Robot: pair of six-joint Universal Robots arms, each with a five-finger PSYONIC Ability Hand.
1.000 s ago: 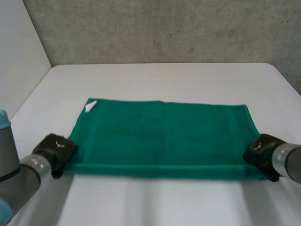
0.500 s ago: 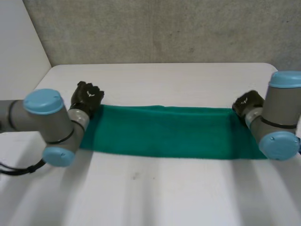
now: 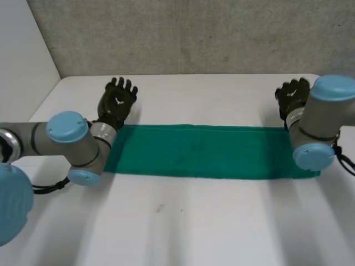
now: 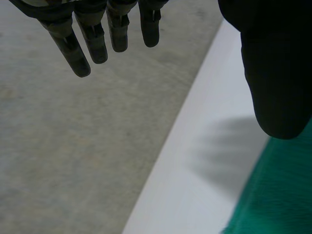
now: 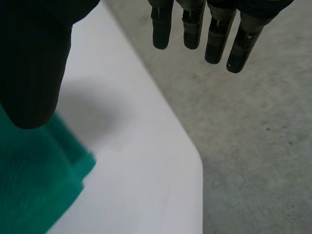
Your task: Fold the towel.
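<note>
Both splayed open and empty, my left robot hand (image 3: 117, 104) and right robot hand (image 3: 292, 97) hover just beyond the far corners of the green towel (image 3: 199, 151), a strip running left-to-right across mid-frame, neither nearer.

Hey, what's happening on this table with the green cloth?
A two-armed robot is folding a green towel. The towel lies as a long folded strip on the white table. The left robot hand and the right robot hand are open beyond its far corners, one at each end, holding nothing.
</note>
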